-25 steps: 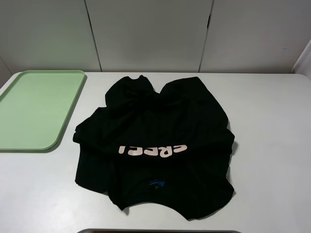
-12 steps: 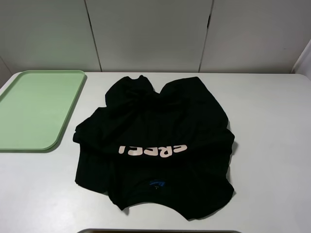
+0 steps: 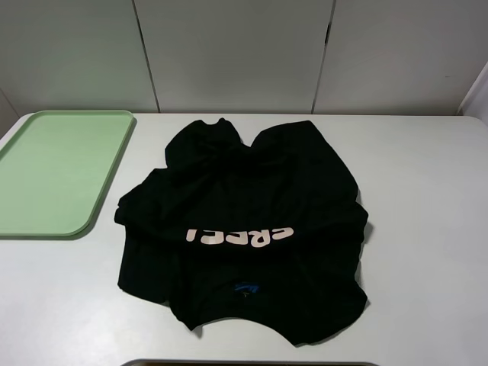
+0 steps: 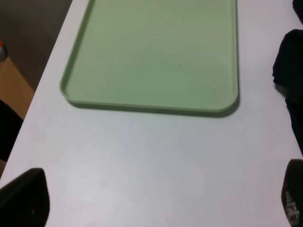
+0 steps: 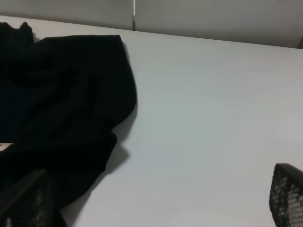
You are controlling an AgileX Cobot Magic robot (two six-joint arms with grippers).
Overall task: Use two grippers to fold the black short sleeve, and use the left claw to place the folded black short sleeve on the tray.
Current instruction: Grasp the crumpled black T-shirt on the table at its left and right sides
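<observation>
The black T-shirt (image 3: 244,229) lies rumpled on the middle of the white table (image 3: 427,229). Its collar is toward the near edge, its blue neck label (image 3: 245,288) is showing, and its pale block letters (image 3: 240,235) read upside down from the high camera. The light-green tray (image 3: 53,171) sits at the table's far left corner, just beside the shirt but not touching it. The left gripper (image 4: 158,203) hangs over bare table near the tray's short edge, jaws spread wide and grasping nothing. The right gripper (image 5: 158,198) hangs by the shirt's right edge, also released.
</observation>
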